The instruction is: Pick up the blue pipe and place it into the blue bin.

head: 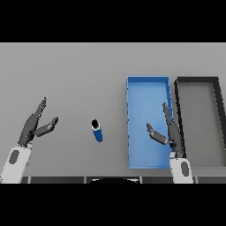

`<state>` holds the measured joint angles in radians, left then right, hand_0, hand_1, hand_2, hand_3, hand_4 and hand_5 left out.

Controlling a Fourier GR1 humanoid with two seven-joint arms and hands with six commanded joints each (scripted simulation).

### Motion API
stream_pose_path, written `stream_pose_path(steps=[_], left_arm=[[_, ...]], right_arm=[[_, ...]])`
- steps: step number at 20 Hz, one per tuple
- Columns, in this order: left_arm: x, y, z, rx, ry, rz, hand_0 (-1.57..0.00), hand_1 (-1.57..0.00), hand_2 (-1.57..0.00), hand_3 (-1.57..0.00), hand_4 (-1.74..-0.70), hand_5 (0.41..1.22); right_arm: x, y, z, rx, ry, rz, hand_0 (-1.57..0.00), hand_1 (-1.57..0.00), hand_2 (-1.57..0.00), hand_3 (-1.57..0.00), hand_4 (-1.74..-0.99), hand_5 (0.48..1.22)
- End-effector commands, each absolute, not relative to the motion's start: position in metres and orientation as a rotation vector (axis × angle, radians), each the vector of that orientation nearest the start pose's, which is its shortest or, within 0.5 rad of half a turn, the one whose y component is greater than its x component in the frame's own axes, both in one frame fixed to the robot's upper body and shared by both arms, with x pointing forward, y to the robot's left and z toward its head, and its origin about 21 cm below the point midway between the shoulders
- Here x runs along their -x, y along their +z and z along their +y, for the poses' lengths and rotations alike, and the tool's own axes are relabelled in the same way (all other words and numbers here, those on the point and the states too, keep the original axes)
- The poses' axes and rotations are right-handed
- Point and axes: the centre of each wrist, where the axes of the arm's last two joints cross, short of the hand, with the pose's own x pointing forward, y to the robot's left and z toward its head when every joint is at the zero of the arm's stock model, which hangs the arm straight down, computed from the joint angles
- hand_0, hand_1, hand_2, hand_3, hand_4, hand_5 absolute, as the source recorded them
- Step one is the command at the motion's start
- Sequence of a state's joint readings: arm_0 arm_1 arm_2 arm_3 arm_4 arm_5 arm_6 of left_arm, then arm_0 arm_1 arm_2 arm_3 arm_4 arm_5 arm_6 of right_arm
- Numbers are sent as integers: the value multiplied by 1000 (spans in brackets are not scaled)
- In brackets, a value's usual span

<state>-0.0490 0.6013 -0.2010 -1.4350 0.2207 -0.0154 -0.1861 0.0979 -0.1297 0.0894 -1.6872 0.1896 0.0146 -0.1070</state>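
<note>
A short blue pipe (97,130) with a dark open end stands upright on the grey table near the middle, between my two hands. The blue bin (148,87) stands to its right, a long rectangular tray with nothing visible inside. My right hand (171,133) hovers over the bin's right side with fingers straight and thumb spread, holding nothing. My left hand (34,125) is open at the left of the table, well clear of the pipe.
A black bin (199,81) with a grey floor stands right beside the blue bin, at the table's right edge. The table's front edge runs just below both wrists.
</note>
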Motion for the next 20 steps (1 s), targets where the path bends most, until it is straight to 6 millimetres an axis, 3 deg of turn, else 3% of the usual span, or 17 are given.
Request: stream_pose_path(steps=[1,6,11,16,20], left_arm=[[-256,20,334,-132,-454,-1559,1,1,1,1,-960,594],[-243,30,333,-4,-592,-1542,1,1,1,1,-1007,561],[-223,23,297,167,-736,-1440,1,1,1,1,-1113,497],[-217,10,258,233,-812,-1407,1,1,1,1,-1139,450],[-226,0,234,272,-809,-1436,1,1,1,1,-1151,456]], right_arm=[[-222,13,-243,162,324,-1695,1,1,1,1,-1206,625],[-222,12,-243,176,341,-1687,1,1,1,1,-1180,617],[-223,12,-242,184,347,-1672,1,1,1,1,-1164,617],[-220,13,-244,169,331,-1669,1,1,1,1,-1197,615],[-221,12,-244,161,327,-1664,1,1,1,1,-1217,626]])
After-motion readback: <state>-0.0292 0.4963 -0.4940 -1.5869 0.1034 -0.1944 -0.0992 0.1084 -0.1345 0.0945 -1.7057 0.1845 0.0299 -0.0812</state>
